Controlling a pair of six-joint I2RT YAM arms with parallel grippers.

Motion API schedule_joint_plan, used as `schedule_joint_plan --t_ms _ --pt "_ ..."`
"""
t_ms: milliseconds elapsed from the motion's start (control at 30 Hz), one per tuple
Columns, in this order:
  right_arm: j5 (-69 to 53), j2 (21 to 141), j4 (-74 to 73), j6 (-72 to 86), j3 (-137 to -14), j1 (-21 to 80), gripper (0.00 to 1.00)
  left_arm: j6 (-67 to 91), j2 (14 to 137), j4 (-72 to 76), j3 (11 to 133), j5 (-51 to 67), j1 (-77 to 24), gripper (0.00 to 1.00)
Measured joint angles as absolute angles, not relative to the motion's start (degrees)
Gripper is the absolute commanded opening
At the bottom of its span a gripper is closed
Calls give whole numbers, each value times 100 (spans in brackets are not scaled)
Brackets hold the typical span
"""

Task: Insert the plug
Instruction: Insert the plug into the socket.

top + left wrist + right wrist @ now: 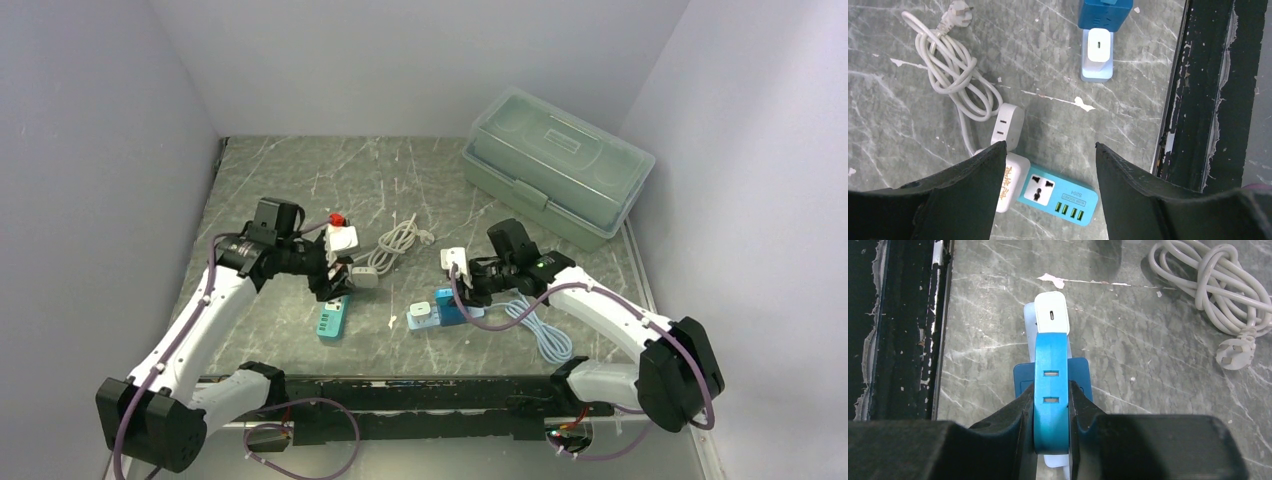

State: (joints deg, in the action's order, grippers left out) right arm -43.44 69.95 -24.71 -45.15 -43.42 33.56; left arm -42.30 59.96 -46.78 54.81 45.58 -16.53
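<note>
My right gripper (1051, 388) is shut on a bright blue plug (1051, 355) with two slots in its top. The plug stands over a dark blue block (1079, 374) on a pale power strip (424, 317). A white charger (1052, 313) sits in the same strip just beyond. My left gripper (1050, 145) hangs open above a teal socket strip (1063, 196) with one outlet and several green USB ports. A white plug (1012, 181) with gold lettering sits at the strip's end, beside my left finger. In the top view the left gripper (335, 280) is over the teal strip (331, 319).
A coiled white cable (955, 70) with a three-pin plug (960, 12) and a flat white adapter (1007, 120) lies beyond the teal strip. A green toolbox (556, 165) stands at the back right. Another cable (543, 332) lies near the right arm. The black table edge (1208, 100) runs close.
</note>
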Motion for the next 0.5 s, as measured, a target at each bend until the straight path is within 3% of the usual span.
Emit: schedule_joint_plan --t_ms 267,500 --pt "-4355 6751 -2067 -4095 -4051 3323 0 -4182 6211 -4407 5629 4574 -2158 73" --pt "-4397 6316 -1813 -3614 -3677 3284 0 -3839 6825 -3811 5629 4316 -3210 76"
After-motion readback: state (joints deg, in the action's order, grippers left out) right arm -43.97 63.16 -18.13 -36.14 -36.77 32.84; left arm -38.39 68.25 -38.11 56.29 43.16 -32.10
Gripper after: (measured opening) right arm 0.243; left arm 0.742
